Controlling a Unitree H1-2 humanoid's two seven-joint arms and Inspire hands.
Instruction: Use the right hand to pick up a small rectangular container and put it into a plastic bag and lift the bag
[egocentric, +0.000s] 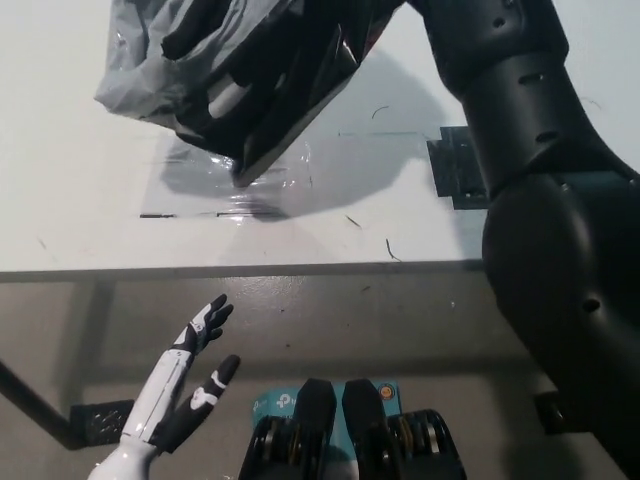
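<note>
The white table (80, 170) spans the far side, a dark green patch (452, 170) lying at its right. The black right hand (265, 75) clenches the plastic bag (135, 60) at far left, film bunched round its fingers (230, 95). The white left hand (185, 385) rests near left, fingers spread.

A white desk (80, 160) carries a clear plastic sheet (265, 190) taped flat near its front edge and a dark green mat (455, 170) to the sheet's right.
</note>
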